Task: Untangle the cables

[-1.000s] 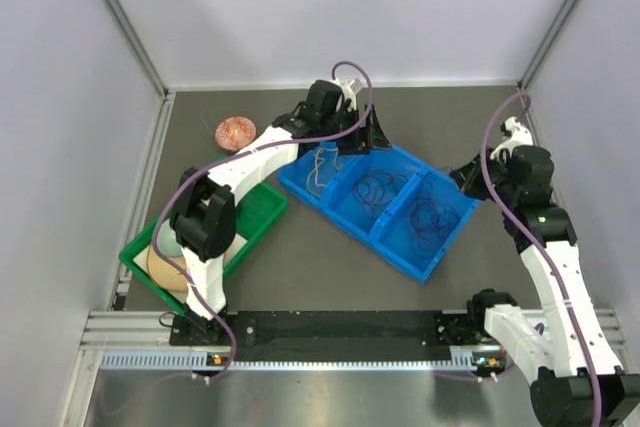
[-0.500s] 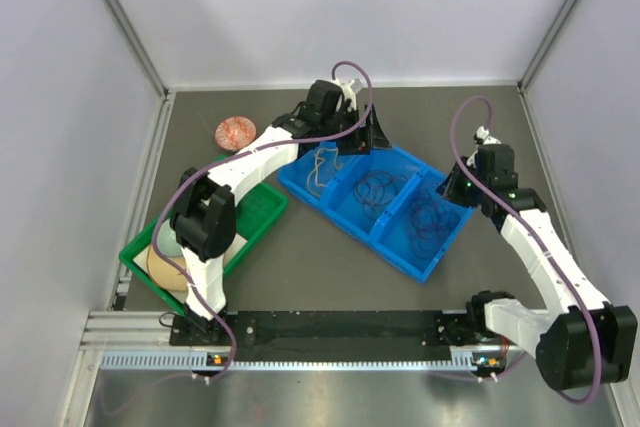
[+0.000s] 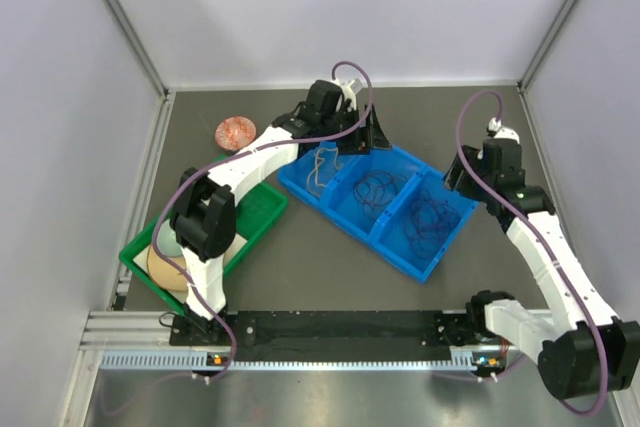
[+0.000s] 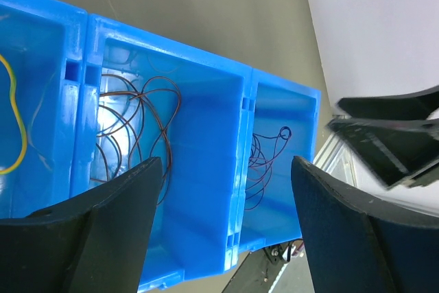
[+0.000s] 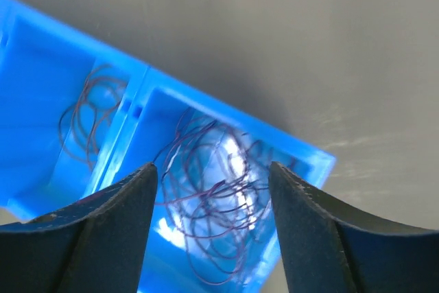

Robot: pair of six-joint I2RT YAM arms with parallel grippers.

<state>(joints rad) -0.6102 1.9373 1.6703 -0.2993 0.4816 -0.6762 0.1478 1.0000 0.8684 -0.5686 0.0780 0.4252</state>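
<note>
A blue three-compartment tray (image 3: 400,253) sits mid-table. A cream cable (image 3: 318,169) lies in its left compartment, with dark cable coils in the middle (image 3: 377,190) and a denser dark tangle in the right one (image 3: 432,219). My left gripper (image 3: 345,143) hovers at the tray's far edge, open and empty. In the left wrist view the left gripper (image 4: 226,169) looks down on the dark coils (image 4: 137,121) and the yellowish cable (image 4: 17,121). My right gripper (image 3: 458,180) hangs by the tray's right end. Seen from its wrist, the right gripper (image 5: 212,169) is open above the dark tangle (image 5: 219,193), holding nothing.
A green bin (image 3: 262,215) holding rounded objects stands left of the tray. A small pinkish-orange round thing (image 3: 236,131) lies at the back left. White walls close in the table on three sides, and a metal rail (image 3: 330,357) runs along the near edge.
The right arm has come down a little by the tray's right end, and its jaws have gone from shut to open. The left arm has not moved.
</note>
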